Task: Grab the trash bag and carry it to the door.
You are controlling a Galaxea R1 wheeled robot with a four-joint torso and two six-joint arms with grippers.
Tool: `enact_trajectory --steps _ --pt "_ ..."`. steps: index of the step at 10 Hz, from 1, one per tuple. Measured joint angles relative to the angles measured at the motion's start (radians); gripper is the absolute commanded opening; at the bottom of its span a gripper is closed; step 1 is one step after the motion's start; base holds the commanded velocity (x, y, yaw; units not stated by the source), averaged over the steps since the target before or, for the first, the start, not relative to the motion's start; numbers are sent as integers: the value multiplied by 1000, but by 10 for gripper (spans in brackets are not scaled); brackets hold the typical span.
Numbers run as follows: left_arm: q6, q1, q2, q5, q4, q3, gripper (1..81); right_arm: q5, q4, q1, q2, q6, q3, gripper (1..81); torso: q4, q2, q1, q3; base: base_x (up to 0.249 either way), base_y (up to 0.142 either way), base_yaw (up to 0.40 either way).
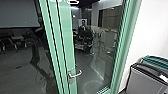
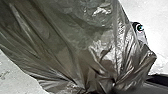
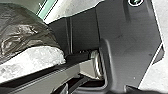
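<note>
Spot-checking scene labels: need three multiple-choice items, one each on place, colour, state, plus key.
1. In the head view, where's the grey bin relative to the door handle?
A) left B) right C) directly above

2. Door frame colour?
A) green B) red C) yellow

3. The trash bag's plastic is:
A) smooth B) torn to strips C) creased and bunched

Key:
1 B: bin stands right of the handle.
2 A: its uprights are pale green.
3 C: folds converge in the left wrist view.

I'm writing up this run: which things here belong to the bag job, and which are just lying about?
For the job:
dark trash bag
green-framed glass door, probably
lever handle

Just about:
gray bin
green-topped bin behind it
</note>
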Motion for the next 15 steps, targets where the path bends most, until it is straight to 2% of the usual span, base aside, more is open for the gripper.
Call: enact_trajectory --steps 9,15 --pt "4 0 0 0 0 0 10 1 0 -2 0 0 -3 811 0 0 -1 0 97 0 0" --pt "3 6 0 0 0 -3 10 4 0 -8 0 0 -3 811 0 0 -2 0 0 0 0"
